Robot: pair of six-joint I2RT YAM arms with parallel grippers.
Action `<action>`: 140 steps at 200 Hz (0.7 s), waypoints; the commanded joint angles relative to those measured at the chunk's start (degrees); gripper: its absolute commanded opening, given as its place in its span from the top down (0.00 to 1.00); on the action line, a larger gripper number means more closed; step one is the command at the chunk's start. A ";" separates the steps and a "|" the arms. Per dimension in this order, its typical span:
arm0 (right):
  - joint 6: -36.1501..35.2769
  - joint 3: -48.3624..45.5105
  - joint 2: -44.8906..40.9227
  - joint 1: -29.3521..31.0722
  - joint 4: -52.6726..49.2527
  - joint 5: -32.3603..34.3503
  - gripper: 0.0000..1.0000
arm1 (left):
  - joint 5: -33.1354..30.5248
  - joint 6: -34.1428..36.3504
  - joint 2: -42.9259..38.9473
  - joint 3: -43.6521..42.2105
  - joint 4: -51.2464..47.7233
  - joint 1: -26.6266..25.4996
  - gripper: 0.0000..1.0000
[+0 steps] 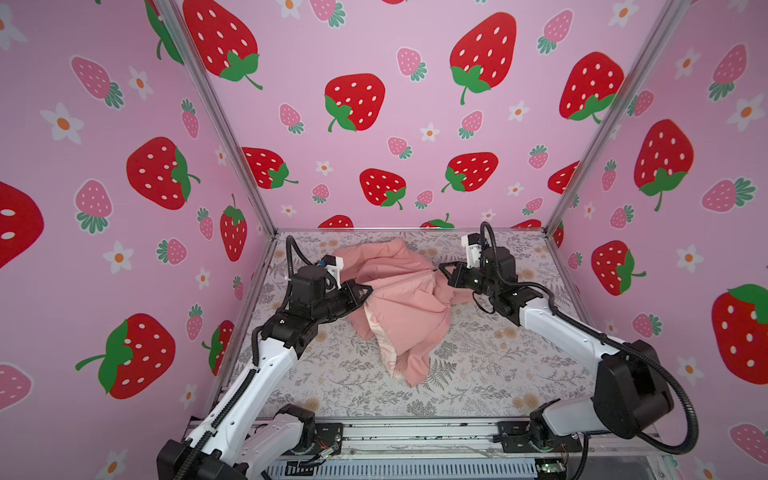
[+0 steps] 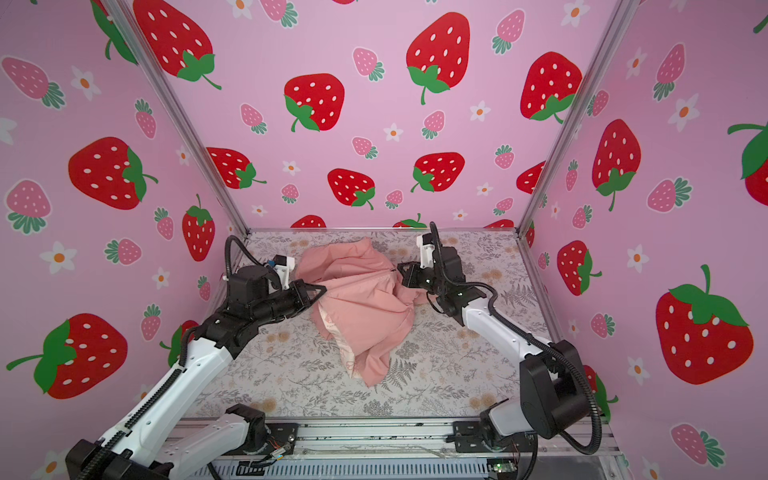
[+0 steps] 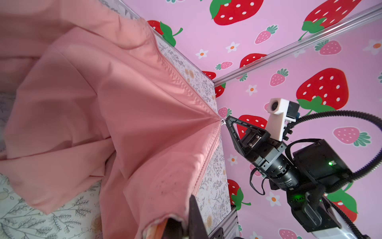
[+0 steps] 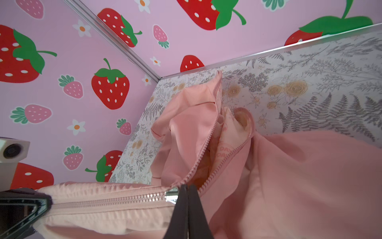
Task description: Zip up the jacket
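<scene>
The small salmon-pink cloth jacket (image 1: 399, 299) lies on the floral-printed surface (image 1: 478, 374), its zip line stretched taut between both hands. The left hand (image 1: 368, 291) is clamped shut on the hem end (image 4: 49, 196), seemingly as an anchor, while the right hand (image 3: 226, 120) pinches the small metal zip pull (image 4: 171, 195); teeth (image 4: 204, 152) beyond it gape open.

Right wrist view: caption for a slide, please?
Right fingers pinch the zip pull; jacket partly zipped, teeth ahead apart.
</scene>
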 commanded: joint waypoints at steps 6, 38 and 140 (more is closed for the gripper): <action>-2.51 4.53 0.20 -5.17 -2.76 4.26 1.00 | -0.49 7.08 3.34 9.71 -5.32 2.34 1.00; -3.45 9.37 0.40 -9.30 -5.23 4.12 1.00 | 0.44 11.04 10.72 21.43 -8.31 3.87 1.00; -5.96 19.02 0.91 -22.39 -11.46 2.91 1.00 | 2.88 15.14 28.91 53.37 -16.82 8.81 1.00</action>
